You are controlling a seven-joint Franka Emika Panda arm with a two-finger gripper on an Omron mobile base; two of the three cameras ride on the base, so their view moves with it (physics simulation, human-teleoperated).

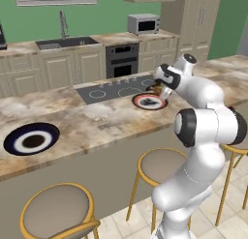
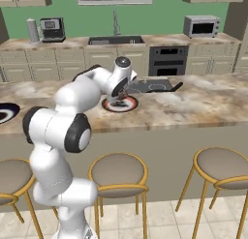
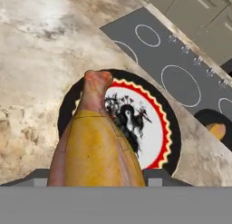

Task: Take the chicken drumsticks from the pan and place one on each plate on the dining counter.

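Note:
My gripper point(image 1: 160, 92) is shut on a golden-brown chicken drumstick point(image 3: 97, 141), which hangs bone end down just above the reddish-pink rimmed plate point(image 3: 149, 128) on the dining counter point(image 1: 97, 131). In the hand view the drumstick hides my fingertips. The same plate point(image 2: 120, 105) lies under the hand in the right base view. The navy rimmed plate point(image 1: 31, 139) sits bare far to the left on the counter. The black pan point(image 3: 212, 121) lies beyond the plate by the cooktop, with a second drumstick point(image 3: 218, 130) in it.
A grey cooktop point(image 1: 116, 90) is set into the worktop behind the plate. Round stools point(image 1: 160, 165) stand in front of the counter. A sink point(image 1: 65, 42), an oven and a microwave point(image 1: 144, 23) line the back wall.

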